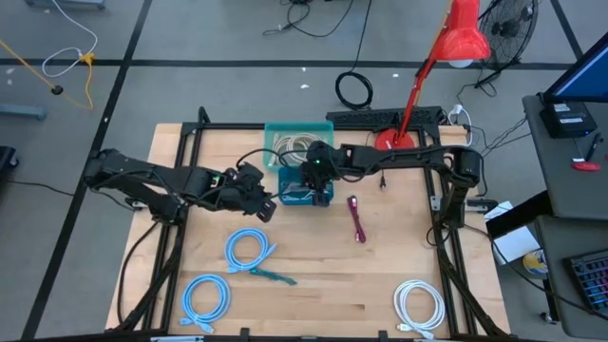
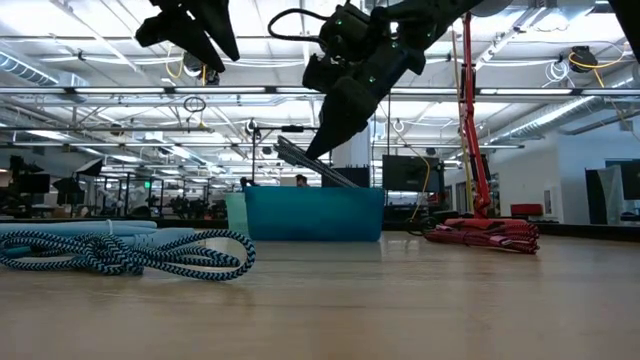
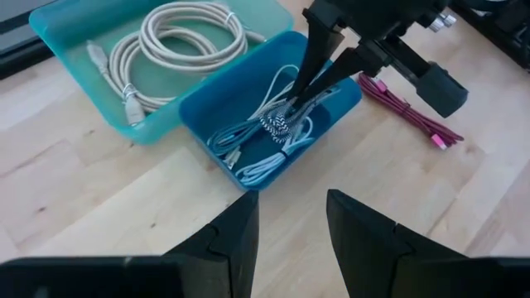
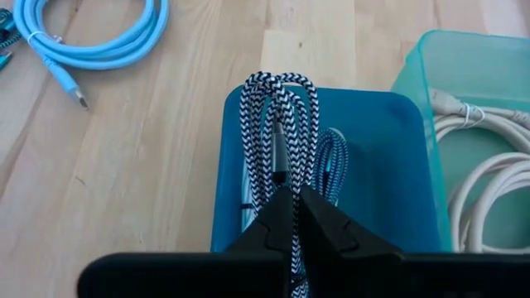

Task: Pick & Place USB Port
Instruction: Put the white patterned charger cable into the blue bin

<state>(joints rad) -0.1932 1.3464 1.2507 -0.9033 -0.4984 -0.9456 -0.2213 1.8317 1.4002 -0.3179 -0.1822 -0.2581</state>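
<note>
USB cable: a black-and-white braided cable (image 4: 281, 124) hung bundled over the blue bin (image 4: 389, 207), pinched by the right end effector (image 4: 290, 203).
Right end effector: closed on the braided cable, reaching in from the right side over the bin's middle.
Left end effector: (image 3: 290, 219) hovered just left of the blue bin, fingers partly apart and gripping nothing.
Step in hand: judged to be the placing step, with the cable at the bin but not yet let go.
Next move: likely calls for lowering the bundle among the cables already in the bin, then parting the fingers.
Blue bin's neighbours: a teal bin (image 1: 290, 138) with a cream cable (image 3: 178, 33) touched its far side; a magenta cable (image 1: 356, 218) lay to its right on the tabletop (image 1: 323, 294).
Views: the right wrist view showed the pinch itself; the low view showed only the bin's wall (image 2: 315, 215), hiding its contents.
High view: showed light-blue cables (image 1: 247, 252) and a white cable (image 1: 418, 304) on the near tabletop.
</note>
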